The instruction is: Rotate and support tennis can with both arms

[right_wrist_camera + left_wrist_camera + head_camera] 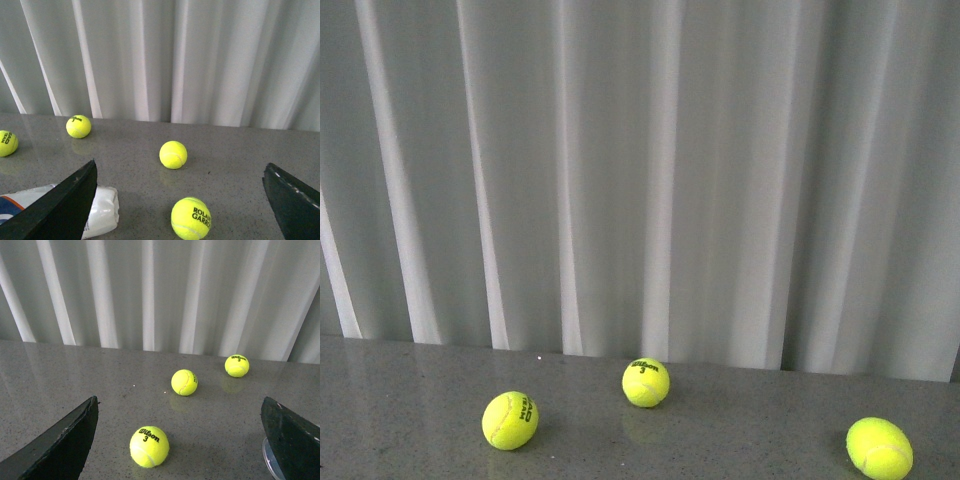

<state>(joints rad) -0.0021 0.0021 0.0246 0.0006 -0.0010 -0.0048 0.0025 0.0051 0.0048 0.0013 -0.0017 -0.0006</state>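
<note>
**Sideways: one tennis can (106,210) down, nothing gripped**

One white curtain (640,170) and one grey speckled table (740,440) fill the front view, where three tennis balls (646,382) sit at 7, 6 and 5 o'clock. The right wrist view counts four balls and the single can: clear plastic, lying on its side, its label white with orange and blue, partly hidden behind a finger of the right gripper (180,163). That gripper and the left gripper (179,399) both gape wide, holding nothing.
</note>
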